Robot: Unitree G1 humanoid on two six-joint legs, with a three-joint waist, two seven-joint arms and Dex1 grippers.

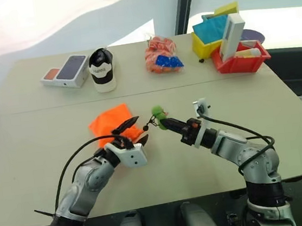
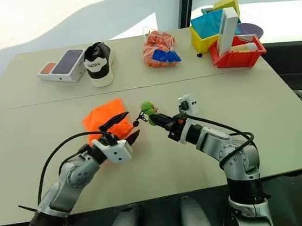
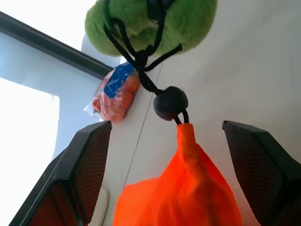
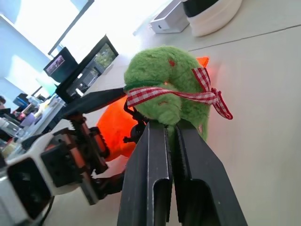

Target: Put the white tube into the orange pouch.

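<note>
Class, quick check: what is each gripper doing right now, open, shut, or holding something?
Left gripper: open, its fingers either side of the orange pouch, not clamped on it.
Right gripper: shut on the green fuzzy loop at the cord's end.

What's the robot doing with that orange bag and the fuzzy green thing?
The right gripper is shut on the green fuzzy loop at the end of the pouch's black cord. The left gripper is open, its fingers on either side of the orange pouch near its neck. The white tube lies in the red bin at the table's far right.
</note>
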